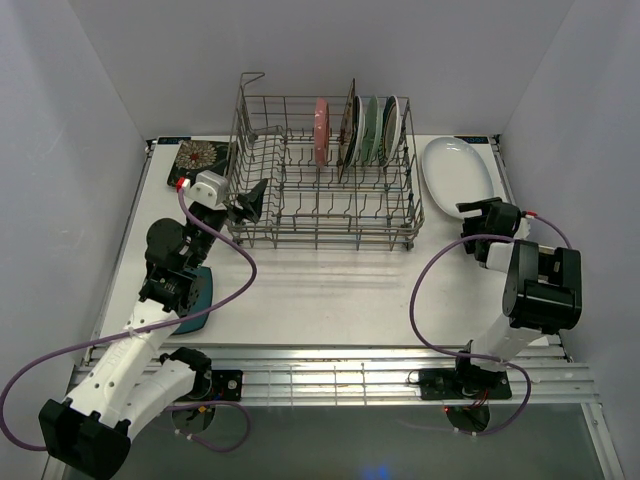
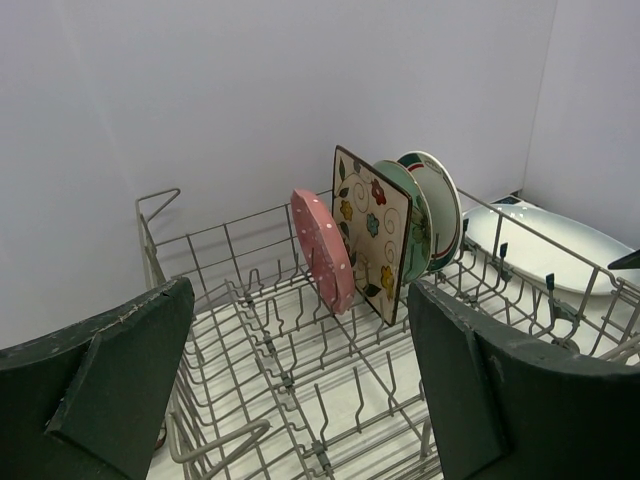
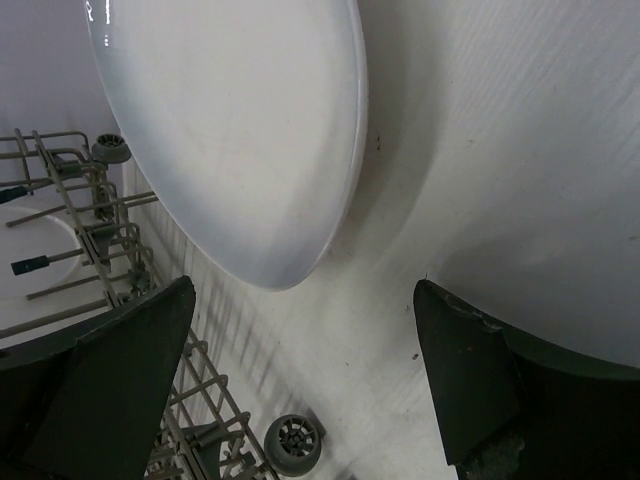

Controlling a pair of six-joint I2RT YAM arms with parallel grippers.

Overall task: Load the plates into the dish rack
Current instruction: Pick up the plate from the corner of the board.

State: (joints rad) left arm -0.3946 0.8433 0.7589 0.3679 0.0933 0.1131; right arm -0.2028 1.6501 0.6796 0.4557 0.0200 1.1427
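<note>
Right gripper point(image 1: 480, 211) is lining up on the oval plate point(image 1: 457, 168); five plates point(image 1: 362, 128) are standing in the rack point(image 1: 330, 238).
Jaws wide apart and empty, it is hovering at the near end of the oval plate, which is lying flat on the table point(image 1: 330, 290) just right of the rack. The next move probably calls for slipping a finger under the rim and pinching. The left gripper point(image 1: 247, 203), also gaping, is hanging at the rack's left end.

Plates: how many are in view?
8. In the dish rack: pink, floral square, white, mint, green-rimmed. White oval right of it; black floral left of it; teal under the left arm. Others may be hidden.
</note>
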